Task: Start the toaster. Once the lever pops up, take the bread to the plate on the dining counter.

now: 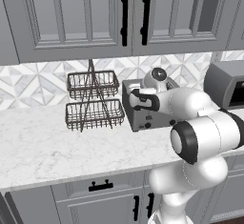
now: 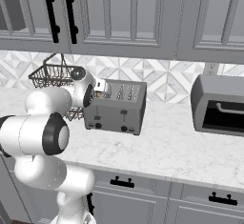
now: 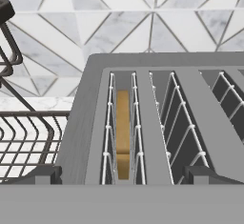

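Left base view: we see the toaster (image 1: 143, 116) on the marble counter (image 1: 43, 147), against the tiled backsplash (image 1: 33, 82). A two-tier wire basket rack (image 1: 93, 101) stands just beside it on its left, and the toaster oven (image 1: 226, 85) sits off to its right. Our arm reaches over the toaster's top, with the hand above its left end. We can't see the fingertips here.

Right base view: we see the toaster's front face, with two dark knobs low down and a lever (image 2: 123, 113) tab in its slot about mid-height. The hand hovers over the slots at the toaster's left end. The toaster oven (image 2: 220, 106) sits well apart to the right. The rack (image 2: 52, 77) shows behind the arm.

Hand view: we look straight down into the slots. The bread (image 3: 123, 132) sits sunk in the leftmost slot, between the wire guides. The gripper (image 3: 123, 174) is spread wide: one tip low left, one low right, straddling that slot and touching nothing. A corner of the rack (image 3: 24, 137) shows at left.
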Available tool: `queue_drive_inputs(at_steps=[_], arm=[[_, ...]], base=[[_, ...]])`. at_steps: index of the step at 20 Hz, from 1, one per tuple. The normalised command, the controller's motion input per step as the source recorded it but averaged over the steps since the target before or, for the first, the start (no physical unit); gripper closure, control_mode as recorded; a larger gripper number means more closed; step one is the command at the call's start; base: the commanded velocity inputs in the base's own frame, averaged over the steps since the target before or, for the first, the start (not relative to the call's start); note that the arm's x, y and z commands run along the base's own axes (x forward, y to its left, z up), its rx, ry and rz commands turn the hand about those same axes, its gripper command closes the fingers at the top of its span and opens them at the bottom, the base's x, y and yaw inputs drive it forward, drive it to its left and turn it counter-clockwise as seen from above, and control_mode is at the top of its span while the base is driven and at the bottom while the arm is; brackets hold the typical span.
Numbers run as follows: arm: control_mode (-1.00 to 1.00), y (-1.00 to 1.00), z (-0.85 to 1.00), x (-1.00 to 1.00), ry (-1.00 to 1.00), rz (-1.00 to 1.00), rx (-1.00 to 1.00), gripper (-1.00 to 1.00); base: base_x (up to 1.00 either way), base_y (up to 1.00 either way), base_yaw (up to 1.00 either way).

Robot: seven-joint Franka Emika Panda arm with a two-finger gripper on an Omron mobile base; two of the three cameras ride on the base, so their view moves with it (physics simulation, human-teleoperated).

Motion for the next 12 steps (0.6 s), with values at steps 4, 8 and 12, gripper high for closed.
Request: queue_drive_inputs(at_steps=[4,8,12], arm=[[-1.0,0.0,0.0,0.0,0.0,0.0,0.0,-1.0],[-1.0,0.0,0.0,0.0,0.0,0.0,0.0,-1.0],[-1.0,0.0,0.0,0.0,0.0,0.0,0.0,-1.0]], base=[[0.0,0.0,0.0],[0.0,0.0,0.0],[0.0,0.0,0.0]])
